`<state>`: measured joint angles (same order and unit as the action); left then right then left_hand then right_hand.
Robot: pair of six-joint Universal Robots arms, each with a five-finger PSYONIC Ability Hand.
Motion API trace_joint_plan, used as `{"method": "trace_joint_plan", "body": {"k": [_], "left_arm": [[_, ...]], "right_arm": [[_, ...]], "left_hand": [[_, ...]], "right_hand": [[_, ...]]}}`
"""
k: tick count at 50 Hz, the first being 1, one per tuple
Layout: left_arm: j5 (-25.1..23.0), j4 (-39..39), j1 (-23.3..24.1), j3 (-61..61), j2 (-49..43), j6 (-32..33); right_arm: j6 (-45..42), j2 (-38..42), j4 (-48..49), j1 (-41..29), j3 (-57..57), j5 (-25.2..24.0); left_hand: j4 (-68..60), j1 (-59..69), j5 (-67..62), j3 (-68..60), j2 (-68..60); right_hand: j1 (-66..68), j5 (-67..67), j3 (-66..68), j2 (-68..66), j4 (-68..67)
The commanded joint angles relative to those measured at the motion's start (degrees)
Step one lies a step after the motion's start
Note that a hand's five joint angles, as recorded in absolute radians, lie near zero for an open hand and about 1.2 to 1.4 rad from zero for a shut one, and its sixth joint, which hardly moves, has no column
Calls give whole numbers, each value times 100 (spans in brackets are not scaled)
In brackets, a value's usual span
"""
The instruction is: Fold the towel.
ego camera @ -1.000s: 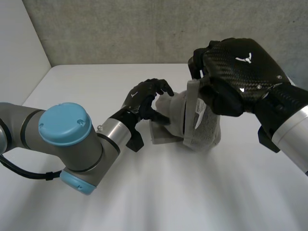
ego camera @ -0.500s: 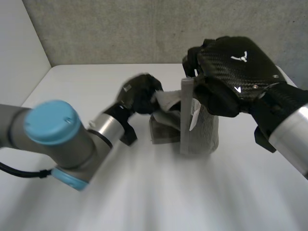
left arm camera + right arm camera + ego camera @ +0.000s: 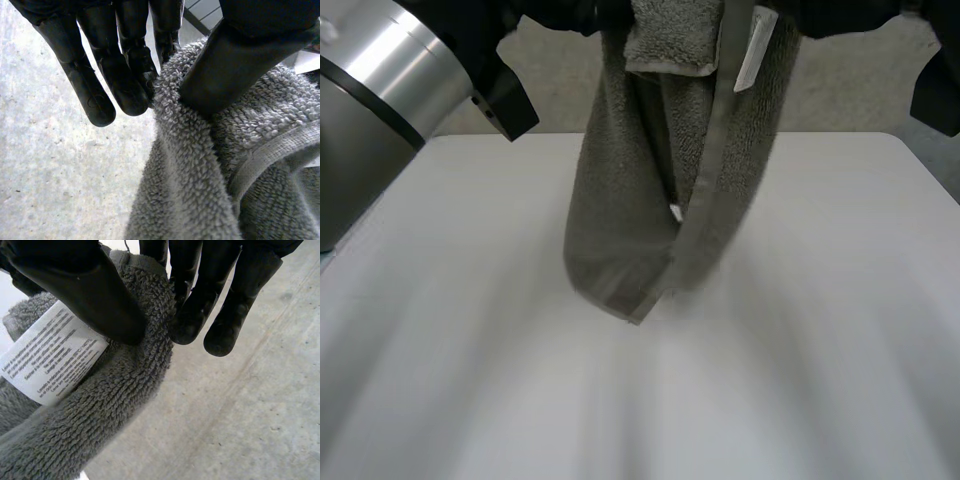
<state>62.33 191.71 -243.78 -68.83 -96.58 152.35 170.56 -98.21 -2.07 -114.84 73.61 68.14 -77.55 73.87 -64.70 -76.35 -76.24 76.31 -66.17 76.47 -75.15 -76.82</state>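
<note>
A grey terry towel point(image 3: 660, 200) hangs bunched in the air above the white table point(image 3: 840, 360), its lowest fold just over the tabletop. My left hand point(image 3: 120, 60) pinches the towel point(image 3: 200, 175) at its upper edge between thumb point(image 3: 235, 65) and straight fingers. My right hand point(image 3: 200, 295) pinches the towel point(image 3: 110, 410) between thumb point(image 3: 85, 290) and fingers, beside its white label point(image 3: 50, 357). In the head view both hands are high up, left hand point(image 3: 550, 12) and right hand point(image 3: 840, 12), with the label point(image 3: 753, 50) hanging between them.
My left arm's silver wrist point(image 3: 380, 80) reaches up beside the towel. A grey concrete wall point(image 3: 840, 90) stands behind the table's far edge.
My left hand has closed on the towel's edge. Both hands have then risen together, lifting the towel off the table until it hangs.
</note>
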Motion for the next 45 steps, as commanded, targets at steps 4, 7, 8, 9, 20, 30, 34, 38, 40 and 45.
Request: {"method": "trace_joint_plan", "body": {"k": [4, 7, 8, 9, 20, 30, 34, 38, 40, 45], "left_arm": [[-46, -63, -424, -367, -824, 40], [-63, -90, -398, -420, -1352, 102], [-64, -90, -398, -420, -1354, 102], [-107, -98, -390, -412, -1624, 137], [-231, -63, -144, 527, -3620, 769], [-152, -107, -222, 951, -3693, 770], [7, -134, -415, 435, -2974, 805], [-46, -99, -442, -66, -2447, 823], [-55, -81, -442, -350, -2145, 840], [-195, -11, -389, -1273, -1425, 1165]], "right_arm": [[-539, 854, -13, 356, 469, -310], [-1040, 1337, -57, 523, 479, -302], [-1043, 1340, -57, 524, 479, -302], [-1277, 1575, -66, 620, 479, -293], [-1913, 3061, 22, 858, -4, 5], [-1772, 3247, 312, 840, 56, 849], [-1763, 3072, 286, 841, 240, 1113], [-1763, 2807, 259, 814, 549, 1184], [-1754, 2684, 268, 814, 769, 1166], [-1754, 2036, 522, 805, 1742, 1105]], "left_hand": [[-245, 613, -530, -365, -376], [-245, 613, -530, -365, -376], [-245, 613, -530, -365, -376], [-245, 613, -530, -365, -376], [552, -184, 267, 432, 421], [4440, -4072, 4155, 4320, 4310], [4798, -4430, 4513, 4678, 4667], [5117, -4749, 4832, 4997, 4987], [5118, -4750, 4833, 4999, 4988], [5118, -4750, 4833, 4999, 4988]], "right_hand": [[369, -383, 353, -485, -318], [369, -383, 353, -485, -318], [369, -383, 353, -485, -318], [369, -383, 353, -485, -318], [369, -383, 353, -485, -318], [-5386, 5371, -5402, 5269, 5437], [-6631, 6617, -6647, 6515, 6682], [-6631, 6617, -6647, 6515, 6682], [-6631, 6617, -6647, 6515, 6682], [-6631, 6617, -6647, 6515, 6682]]}}
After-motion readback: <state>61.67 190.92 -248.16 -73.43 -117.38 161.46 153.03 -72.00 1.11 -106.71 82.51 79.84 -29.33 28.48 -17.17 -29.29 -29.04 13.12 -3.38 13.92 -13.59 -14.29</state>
